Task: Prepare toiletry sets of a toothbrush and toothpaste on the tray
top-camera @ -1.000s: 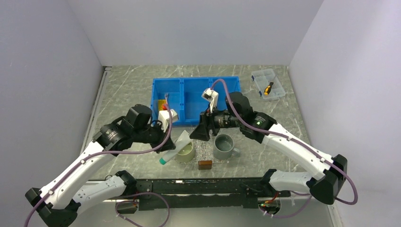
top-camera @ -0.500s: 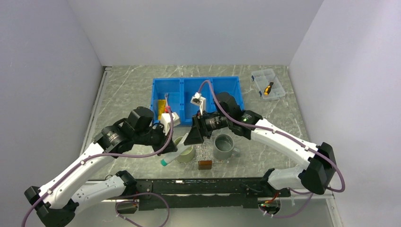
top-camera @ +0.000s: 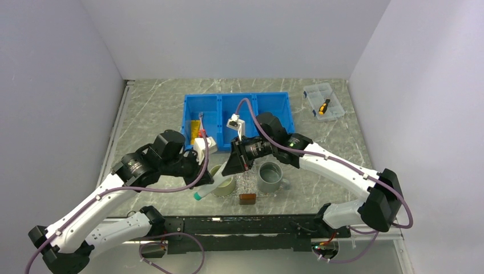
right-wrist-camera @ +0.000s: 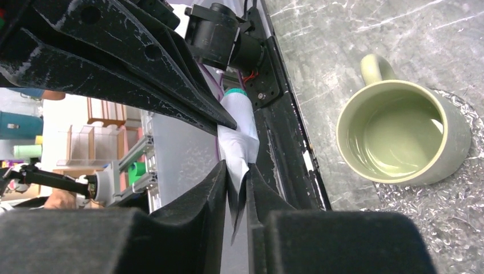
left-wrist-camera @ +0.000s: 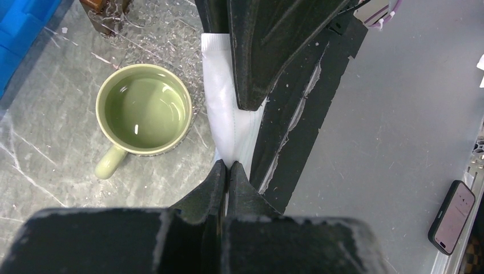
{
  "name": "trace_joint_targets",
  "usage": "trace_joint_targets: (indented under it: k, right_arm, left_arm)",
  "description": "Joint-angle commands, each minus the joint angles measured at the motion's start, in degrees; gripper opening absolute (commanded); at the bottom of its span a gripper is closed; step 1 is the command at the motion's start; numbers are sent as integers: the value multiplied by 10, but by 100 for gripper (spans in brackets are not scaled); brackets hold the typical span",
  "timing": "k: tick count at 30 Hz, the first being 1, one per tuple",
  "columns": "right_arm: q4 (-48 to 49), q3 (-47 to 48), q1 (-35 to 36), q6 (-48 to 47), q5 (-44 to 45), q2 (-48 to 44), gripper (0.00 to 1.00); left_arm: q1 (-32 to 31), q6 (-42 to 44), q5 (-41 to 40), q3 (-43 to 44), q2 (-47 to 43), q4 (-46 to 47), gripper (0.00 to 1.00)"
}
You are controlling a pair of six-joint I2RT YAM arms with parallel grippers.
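The toothpaste (top-camera: 206, 185) is a white tube with a teal cap, held tilted in the air beside the green mug (top-camera: 224, 181). My left gripper (top-camera: 210, 178) is shut on its middle, fingertips pinched on the white body (left-wrist-camera: 227, 168). My right gripper (top-camera: 227, 169) is shut on the tube's flat crimped end (right-wrist-camera: 238, 177), and the teal cap (right-wrist-camera: 234, 91) points away from it. The tray (top-camera: 246, 184) is clear plastic with a brown block handle (top-camera: 247, 198); both mugs stand on it. The toothbrush is in the left part of the blue bin.
A grey mug (top-camera: 271, 176) stands right of the green mug (left-wrist-camera: 142, 108). The blue three-compartment bin (top-camera: 237, 117) lies behind the grippers, with small items in its left part. A clear lidded box (top-camera: 323, 103) sits at the back right. The table's front rail (top-camera: 240, 225) runs close below.
My right gripper has moved left to the tube and closed on its flat end. The left arm holds the toothpaste and has shifted only slightly.
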Motion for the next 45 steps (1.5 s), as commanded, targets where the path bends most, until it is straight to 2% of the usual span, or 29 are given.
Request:
trace_joint_targets:
  k: [1,3,4,6,10,17,25,27,31,32,33,45]
  right_arm:
    - [25,-1,5,6,-20,-8,10]
    - [24,-1,5,4,-20,-9,0]
    - [21,0,5,3,-20,-8,0]
    - [16,3,6,0,-16,-11,0]
    - [-12,15,6,-16,5,-23,0]
    - [-108,65,3,-65,74,-48,0]
    - [-253,155,0,-119,220,-62,0]
    - [-291,179,1,-128,262,-57,0]
    - [-356,223,-1,-141,349,-41,0]
    - [-366,234,-1,-144,363,-38,0]
    - [-375,241,-1,-146,375,-34,0]
    - [-432,288,0,-163,433,33,0]
  left_arm:
    - [-2,8,-8,-1,-16,42,0]
    - [-2,7,-9,-4,-20,48,0]
    - [-2,7,-9,-6,-22,51,3]
    - [-2,6,-21,-8,-24,57,18]
    - [-2,8,-46,-8,-27,62,38]
    - [-2,-8,-79,-9,-54,81,55]
    - [-2,-47,-164,-41,-102,124,71]
    - [-2,-51,-182,-44,-108,123,84]
    - [-2,-52,-213,-52,-126,123,88]
    - [-2,-54,-225,-54,-132,124,96]
    - [-2,-54,-232,-58,-138,125,99]
    - [-1,-77,-334,-81,-194,112,99]
